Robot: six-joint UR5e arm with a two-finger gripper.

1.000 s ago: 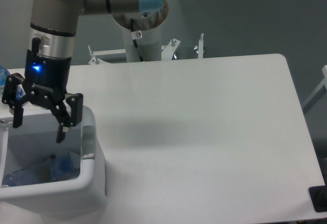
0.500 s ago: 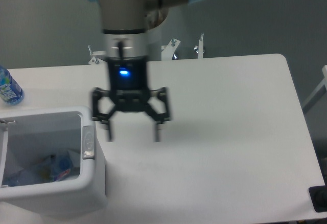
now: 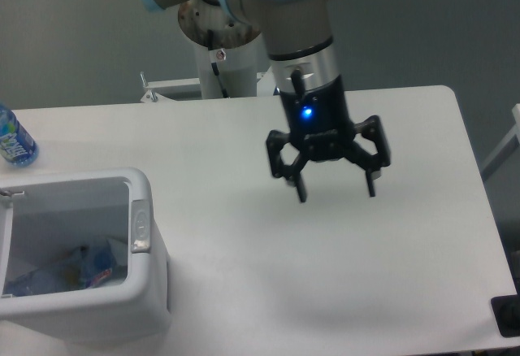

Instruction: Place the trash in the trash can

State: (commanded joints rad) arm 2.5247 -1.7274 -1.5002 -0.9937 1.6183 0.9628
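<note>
The white boxy trash can stands at the table's front left, with a small grey latch on its right rim. Inside it lies the trash, a clear plastic bottle with a coloured label and crumpled wrapper; I cannot tell the pieces apart. My gripper hangs above the middle of the table, well to the right of the can. Its fingers are spread wide and hold nothing.
A small blue-labelled water bottle stands at the table's far left edge, behind the can. The arm's white base column rises behind the table. A dark object sits at the front right corner.
The gripper has moved right, from above the trash can to over the table's middle, staying open and empty. The trash lies unmoved in the can.
</note>
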